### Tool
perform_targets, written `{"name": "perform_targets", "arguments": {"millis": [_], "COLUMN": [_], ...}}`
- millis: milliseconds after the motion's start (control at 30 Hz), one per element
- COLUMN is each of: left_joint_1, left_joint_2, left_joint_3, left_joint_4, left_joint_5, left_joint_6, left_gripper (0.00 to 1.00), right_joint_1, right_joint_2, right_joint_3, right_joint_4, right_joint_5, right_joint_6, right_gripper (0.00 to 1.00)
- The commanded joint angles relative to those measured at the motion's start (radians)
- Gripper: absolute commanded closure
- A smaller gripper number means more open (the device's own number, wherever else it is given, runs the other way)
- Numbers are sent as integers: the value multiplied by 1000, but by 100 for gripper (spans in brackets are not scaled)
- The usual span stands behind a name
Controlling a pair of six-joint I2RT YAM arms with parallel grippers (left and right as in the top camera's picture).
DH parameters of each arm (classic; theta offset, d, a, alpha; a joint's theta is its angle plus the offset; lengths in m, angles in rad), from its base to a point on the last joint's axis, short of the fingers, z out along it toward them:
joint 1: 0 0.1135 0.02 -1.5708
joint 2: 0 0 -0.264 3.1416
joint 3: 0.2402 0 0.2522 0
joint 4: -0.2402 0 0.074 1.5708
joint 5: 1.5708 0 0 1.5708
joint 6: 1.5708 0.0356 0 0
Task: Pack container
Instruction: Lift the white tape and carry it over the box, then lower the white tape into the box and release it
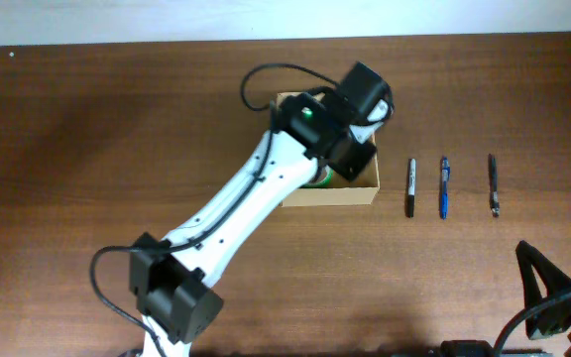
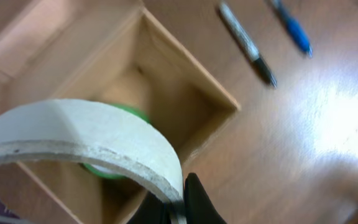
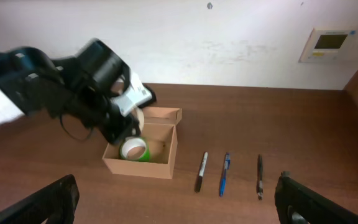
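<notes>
The left fingers (image 2: 197, 202) are pressed onto the wall of a white tape roll (image 2: 86, 127), pinching it at its edge so the ring hangs out ahead of them

Straight below the roll is the container (image 2: 173, 81), its mouth open and its flap folded back on the far side. It sits at the middle of the bench (image 1: 87, 119), close to the far edge. So the way from fingers to box is down, with little or no sideways travel needed

A green tape roll (image 3: 133, 150) already lies on the container's floor, toward the side under the held roll. The white roll will probably land on it or against it rather than on bare cardboard

Beyond the container's right wall, three pens lie side by side on the bench, apart from each other, their long axes running near to far: a black marker (image 1: 411, 186), a blue pen (image 1: 444, 186) and a dark pen (image 1: 493, 184)

Farthest off, by the near right corner, the right fingers (image 3: 55, 202) are spread wide with nothing between them. The left arm is the nearer one by a long way
</notes>
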Motion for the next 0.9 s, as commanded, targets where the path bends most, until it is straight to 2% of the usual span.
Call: {"name": "perform_targets", "arguments": {"millis": [0, 333, 667, 867], "left_joint_1": [-3, 14, 61, 98], "left_joint_2": [42, 131, 186, 203], "left_joint_3": [-8, -10, -10, -13], "left_joint_4": [-41, -50, 7, 19], "left_joint_5": [11, 27, 39, 106], "left_joint_6": [111, 243, 254, 254], "left_gripper": [98, 98, 98, 98], "right_joint_1": [10, 9, 10, 10], "right_joint_2": [-2, -2, -32, -49], "right_joint_3": [-4, -4, -4, -4], "right_joint_4": [-6, -6, -6, -6], "right_joint_5": [-13, -13, -13, -13], "right_joint_6": [2, 1, 1, 2], "right_gripper": [1, 1, 1, 1]}}
